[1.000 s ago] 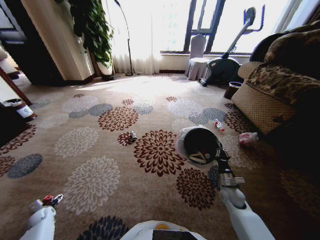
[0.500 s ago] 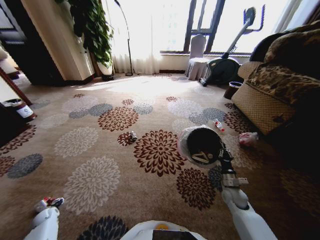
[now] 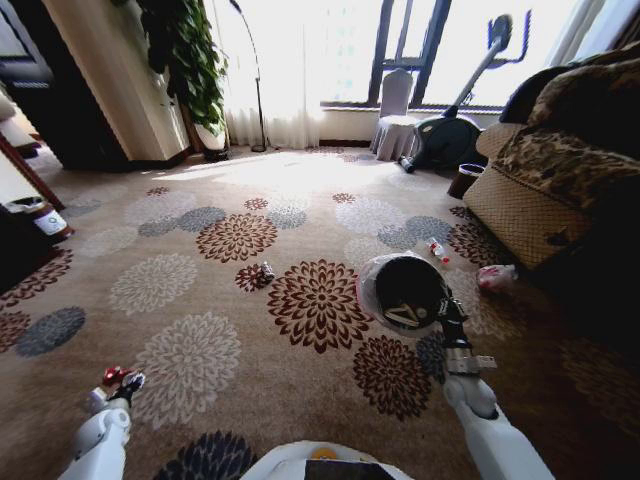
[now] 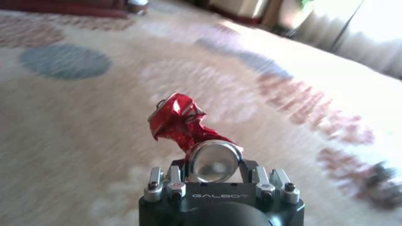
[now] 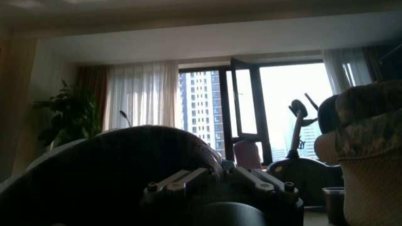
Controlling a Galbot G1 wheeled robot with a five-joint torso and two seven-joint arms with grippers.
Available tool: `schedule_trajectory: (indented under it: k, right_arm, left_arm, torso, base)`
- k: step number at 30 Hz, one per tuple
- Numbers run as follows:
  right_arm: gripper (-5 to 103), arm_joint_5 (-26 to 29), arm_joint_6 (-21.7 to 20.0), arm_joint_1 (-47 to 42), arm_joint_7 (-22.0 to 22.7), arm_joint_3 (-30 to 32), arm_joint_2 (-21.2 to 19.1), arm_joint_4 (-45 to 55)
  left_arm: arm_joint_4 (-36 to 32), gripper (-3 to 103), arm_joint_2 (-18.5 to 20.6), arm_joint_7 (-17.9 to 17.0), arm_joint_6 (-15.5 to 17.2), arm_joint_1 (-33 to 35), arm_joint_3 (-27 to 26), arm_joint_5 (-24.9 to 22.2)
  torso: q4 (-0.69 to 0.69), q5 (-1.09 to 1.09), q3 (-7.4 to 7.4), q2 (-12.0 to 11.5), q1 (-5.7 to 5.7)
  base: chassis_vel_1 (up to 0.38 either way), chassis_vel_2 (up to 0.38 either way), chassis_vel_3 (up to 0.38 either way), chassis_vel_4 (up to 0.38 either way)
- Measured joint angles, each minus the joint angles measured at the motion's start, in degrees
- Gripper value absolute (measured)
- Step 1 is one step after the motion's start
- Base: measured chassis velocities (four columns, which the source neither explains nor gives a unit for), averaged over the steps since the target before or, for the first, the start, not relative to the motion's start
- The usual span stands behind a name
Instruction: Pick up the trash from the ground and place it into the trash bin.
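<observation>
My left gripper [image 3: 121, 381] is low at the near left, shut on a crumpled red piece of trash [image 4: 177, 121] with a shiny silver end [image 4: 214, 160], held above the carpet. My right gripper [image 3: 443, 318] is shut on the rim of the trash bin [image 3: 401, 290]. The bin is black with a pale liner and is lifted and tilted so its mouth faces me. In the right wrist view the bin's dark wall [image 5: 119, 174] stands just beyond the gripper [image 5: 215, 178]. On the carpet lie a small clear bottle with a red cap [image 3: 436, 248], a pink bag [image 3: 496, 277] and a small dark piece [image 3: 266, 271].
A patterned sofa [image 3: 560, 170] lines the right side, with a dark cup [image 3: 464, 179] at its far end. An exercise bike [image 3: 450, 130] and a covered chair [image 3: 394, 122] stand by the window. A plant [image 3: 190, 70] is at the far left, and dark furniture with a small container [image 3: 38, 217] at the left.
My left gripper has moved forward and to the right with the red piece in it. The bin in my right gripper shifted slightly right, then held still.
</observation>
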Motion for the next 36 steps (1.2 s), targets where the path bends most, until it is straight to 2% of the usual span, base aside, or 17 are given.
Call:
schedule_trajectory:
  k: [1, 2, 3, 4, 6, 7, 11, 12, 13, 15, 20, 22, 23, 25, 32, 34, 36]
  right_arm:
    - [0, 0.00, 0.00, 0.00, 0.00, 0.00, 0.00, 0.00]
    - [0, -0.25, -0.30, 0.90, -0.01, -0.90, 0.01, -0.04]
    - [0, -0.48, -0.78, 2.63, -0.01, -2.38, -0.09, -0.47]
    - [0, -0.48, -0.78, 2.63, -0.01, -2.38, -0.09, -0.47]
    - [0, -0.72, -0.99, 6.55, -0.01, -5.46, -0.21, -2.17]
    - [0, -0.72, -0.99, 6.55, -0.01, -5.46, -0.21, -2.17]
    - [0, -1.18, -0.65, 13.75, -0.02, -12.97, 0.33, -6.91]
    - [0, -1.18, -0.65, 13.75, -0.02, -12.97, 0.33, -6.91]
    - [0, -1.68, -0.48, 15.31, -0.04, -14.67, 0.89, -8.50]
    - [0, -2.41, -0.35, 17.21, -0.01, -16.68, 1.77, -10.34]
    - [0, -3.28, -0.36, 18.08, 0.00, -20.02, 2.00, -10.13]
    - [0, -6.23, -0.49, 18.00, -0.08, -23.25, 2.00, -8.08]
    - [0, -6.23, -0.49, 18.00, -0.08, -23.25, 2.00, -8.08]
    - [0, -8.73, -0.81, 17.78, -0.04, -24.33, 3.06, -6.07]
    - [0, -7.94, -0.43, 17.23, -0.05, -26.83, 3.49, -2.60]
    - [0, -7.61, -0.36, 16.73, -0.02, -26.88, 3.20, -1.86]
    - [0, -7.53, -0.31, 15.46, -0.06, -26.67, 2.79, -1.01]
  left_arm:
    - [0.00, 52, 0.00, 0.00, 0.00, 0.00, 0.00, 0.00]
    - [-7.31, 52, 0.55, -0.13, 1.10, 0.83, 1.35, -6.24]
    - [-15.73, 52, 1.48, -1.77, 3.51, 1.90, 3.04, -16.82]
    - [-15.73, 52, 1.48, -1.77, 3.51, 1.90, 3.04, -16.82]
    - [-28.49, 52, 2.63, -6.59, 8.23, 2.44, 6.03, -32.82]
    - [-28.49, 52, 2.63, -6.59, 8.23, 2.44, 6.03, -32.82]
    - [-45.57, 52, 4.39, -15.83, 16.11, 1.56, 11.09, -54.69]
    - [-45.57, 52, 4.39, -15.83, 16.11, 1.56, 11.09, -54.69]
    - [-49.44, 52, 4.94, -17.73, 18.18, 1.15, 12.15, -60.66]
    - [-52.93, 52, 5.53, -19.06, 20.26, 0.46, 13.40, -67.15]
    - [-54.71, 52, 6.83, -19.61, 23.89, -0.71, 16.59, -70.74]
    - [-54.23, 52, 7.91, -19.83, 26.24, -2.61, 22.63, -69.45]
    - [-54.23, 52, 7.91, -19.83, 26.24, -2.61, 22.63, -69.45]
    - [-52.01, 52, 6.72, -21.13, 26.67, -5.56, 29.57, -65.82]
    - [-42.39, 52, 2.68, -22.41, 24.96, -13.07, 38.18, -57.93]
    - [-39.92, 49, 2.28, -21.45, 23.55, -14.82, 39.39, -56.07]
    - [-35.65, 57, 1.54, -19.42, 21.54, -17.79, 41.18, -52.17]
  torso:
    - [0.00, 0.00, 0.00, 0.00, 0.00]
    - [-0.01, -0.01, 0.00, 0.00, 0.00]
    - [0.00, -0.06, 0.00, 0.00, 0.00]
    - [0.00, -0.06, 0.00, 0.00, 0.00]
    - [0.03, 0.03, 0.00, 0.00, 0.00]
    - [0.03, 0.03, 0.00, 0.00, 0.00]
    - [0.04, -0.02, 0.01, 0.00, 0.00]
    - [0.04, -0.02, 0.01, 0.00, 0.00]
    - [0.04, -0.02, 0.01, 0.00, 0.00]
    - [0.04, -0.02, 0.00, 0.00, 0.00]
    - [0.01, -0.05, 0.01, 0.00, 0.00]
    - [0.03, -0.04, 0.00, 0.00, 0.00]
    - [0.03, -0.04, 0.00, 0.00, 0.00]
    - [0.02, -0.04, 0.00, 0.00, 0.00]
    - [0.04, -0.05, 0.00, 0.00, 0.00]
    - [0.02, -0.06, 0.00, 0.00, 0.00]
    - [0.00, -0.05, 0.01, 0.00, 0.01]
  base:
    - [0.000, 0.000, 0.000, 0.000]
    - [0.000, 0.000, 0.000, 0.000]
    - [0.000, 0.000, 0.000, 0.000]
    - [0.000, 0.000, 0.000, 0.000]
    - [0.000, 0.000, 0.000, 0.000]
    - [0.000, 0.000, 0.000, 0.000]
    - [0.000, 0.000, 0.000, 0.000]
    - [0.000, 0.000, 0.000, 0.000]
    - [0.000, 0.000, 0.000, 0.000]
    - [0.000, 0.000, 0.000, 0.000]
    - [0.000, 0.000, 0.000, 0.000]
    - [0.000, 0.000, 0.000, 0.000]
    - [0.000, 0.000, 0.000, 0.000]
    - [0.000, 0.000, 0.000, 0.000]
    - [0.000, 0.000, 0.000, 0.000]
    - [0.000, 0.000, 0.000, 0.000]
    - [0.000, 0.000, 0.000, 0.000]
